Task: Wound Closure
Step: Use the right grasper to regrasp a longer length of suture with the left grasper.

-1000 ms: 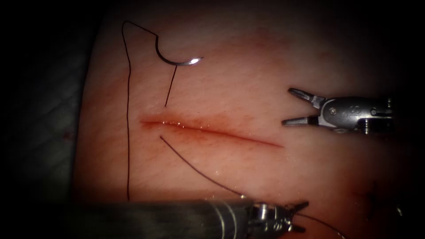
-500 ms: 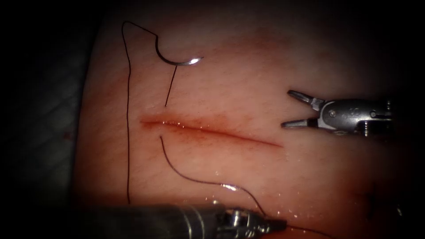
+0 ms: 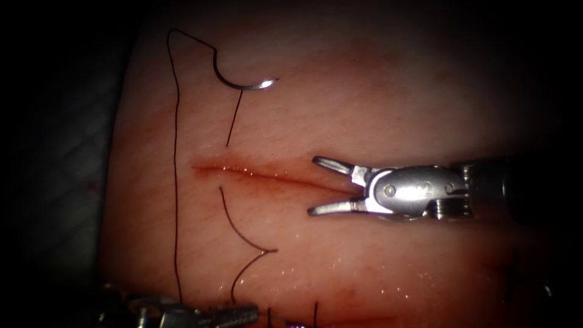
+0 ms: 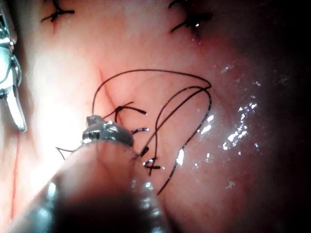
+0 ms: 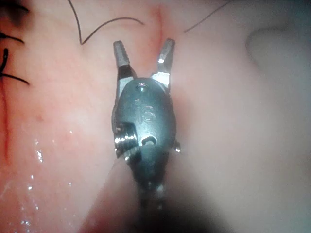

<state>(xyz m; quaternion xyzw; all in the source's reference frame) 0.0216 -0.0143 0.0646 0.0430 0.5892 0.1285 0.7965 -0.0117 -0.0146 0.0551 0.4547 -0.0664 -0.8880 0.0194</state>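
Needle (image 3: 243,82) lies free near the tissue's (image 3: 376,97) far-left corner; right tool (image 3: 325,185), jaws wide and empty, straddles the cut (image 3: 255,174); left tool's (image 3: 228,316) grip unclear.

We count two steel needle-driver tools, the right tool (image 3: 316,186) with two spread jaws and the left tool (image 3: 243,314) at the lower edge. We see one curved steel needle (image 3: 242,84), one long dark thread (image 3: 175,182), at least two reddish straight cuts (image 3: 267,175) in one pale pink slab of tissue (image 3: 364,103), and at least three dark knotted stitches (image 4: 189,20).
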